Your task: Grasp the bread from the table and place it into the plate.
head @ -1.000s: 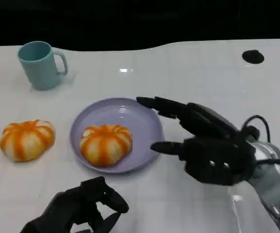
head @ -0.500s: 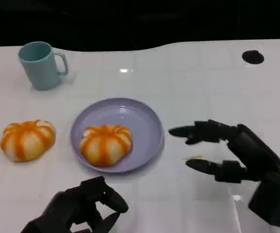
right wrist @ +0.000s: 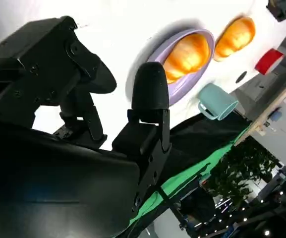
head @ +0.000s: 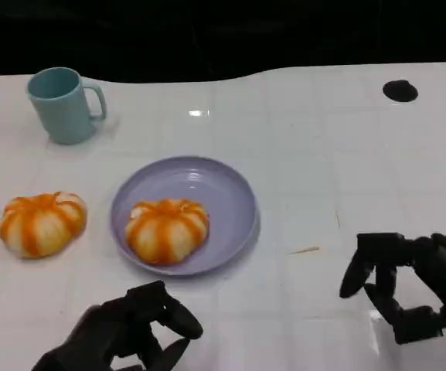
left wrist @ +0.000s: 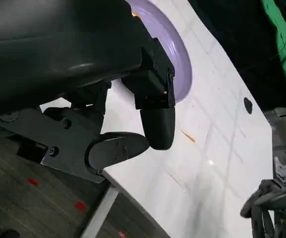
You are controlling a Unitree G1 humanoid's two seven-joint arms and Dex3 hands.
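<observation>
On the white surface (head: 323, 154), a lilac plate (head: 230, 193) near the middle, with one orange-striped bread (head: 166, 229) lying inside it, toward its left half. A second bread (head: 42, 222) of the same kind directly on the surface, to the left of the plate and apart from its rim. Behind it, near the far left, a teal mug (head: 62, 103) standing upright, handle turned to the right. Far right at the back, a small black round spot (head: 400, 90) on the surface. Just right of the plate, a thin orange scrap (head: 304, 250) lying flat. At the lower left of the head view, the left hand (head: 126, 332), fingers curled in with nothing inside, in front of the plate and not touching it. At the lower right, the right hand (head: 408, 282), fingers bent inward with nothing between them, well apart from the plate and from both breads. From the left wrist view, the same curled left fingers (left wrist: 155, 124) close to the lens, past them the plate's edge (left wrist: 180, 59) and the orange scrap (left wrist: 187, 136). From the right wrist view, black fingers (right wrist: 150, 94) in the foreground, beyond them the plate (right wrist: 147, 64) with its bread (right wrist: 187, 54), then the second bread (right wrist: 234, 37) and the mug (right wrist: 217, 101) further off.
</observation>
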